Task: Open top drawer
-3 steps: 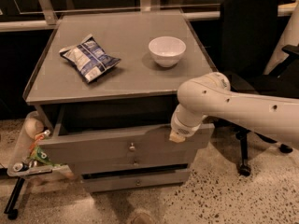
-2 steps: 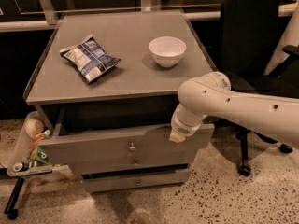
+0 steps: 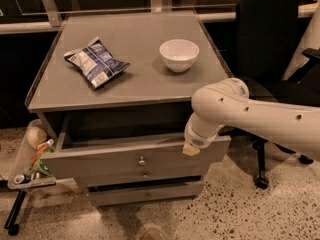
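Note:
The top drawer (image 3: 100, 160) of the grey cabinet stands pulled out a good way toward me. Its front panel carries a small round metal knob (image 3: 142, 160) at the centre. The inside of the drawer (image 3: 120, 126) lies in dark shadow under the cabinet top. My gripper (image 3: 190, 147) is at the end of the white arm (image 3: 240, 111) that reaches in from the right. It sits at the top edge of the drawer front near its right end, well right of the knob.
A blue-and-white chip bag (image 3: 96, 61) and a white bowl (image 3: 179, 54) sit on the cabinet top (image 3: 135, 84). Two slimmer drawer fronts (image 3: 145, 194) lie below. A black office chair (image 3: 270, 44) stands right. A small bin with clutter (image 3: 32, 159) stands at the cabinet's left side.

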Controlling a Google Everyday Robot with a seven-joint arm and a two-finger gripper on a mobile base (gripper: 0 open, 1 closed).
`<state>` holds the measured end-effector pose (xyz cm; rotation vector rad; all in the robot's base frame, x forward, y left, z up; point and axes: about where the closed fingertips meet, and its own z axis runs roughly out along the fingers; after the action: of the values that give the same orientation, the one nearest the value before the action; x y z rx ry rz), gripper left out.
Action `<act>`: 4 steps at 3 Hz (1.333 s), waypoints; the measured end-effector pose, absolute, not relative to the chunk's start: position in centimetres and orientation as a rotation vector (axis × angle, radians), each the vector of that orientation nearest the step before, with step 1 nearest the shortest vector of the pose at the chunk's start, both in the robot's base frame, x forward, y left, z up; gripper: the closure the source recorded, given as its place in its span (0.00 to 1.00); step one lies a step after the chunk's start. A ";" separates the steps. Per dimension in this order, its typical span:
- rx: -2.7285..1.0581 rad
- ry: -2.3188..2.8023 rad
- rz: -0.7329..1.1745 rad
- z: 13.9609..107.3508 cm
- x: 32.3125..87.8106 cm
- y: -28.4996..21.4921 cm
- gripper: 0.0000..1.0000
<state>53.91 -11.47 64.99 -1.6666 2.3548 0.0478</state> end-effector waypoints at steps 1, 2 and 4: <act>-1.658 2.376 0.046 64.9 53.0 -11.7 1.00; -1.656 2.378 0.048 65.1 52.9 -11.7 1.00; -1.650 2.398 0.048 65.1 52.0 -11.9 1.00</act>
<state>52.03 -11.91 65.12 -1.6504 2.3980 0.0483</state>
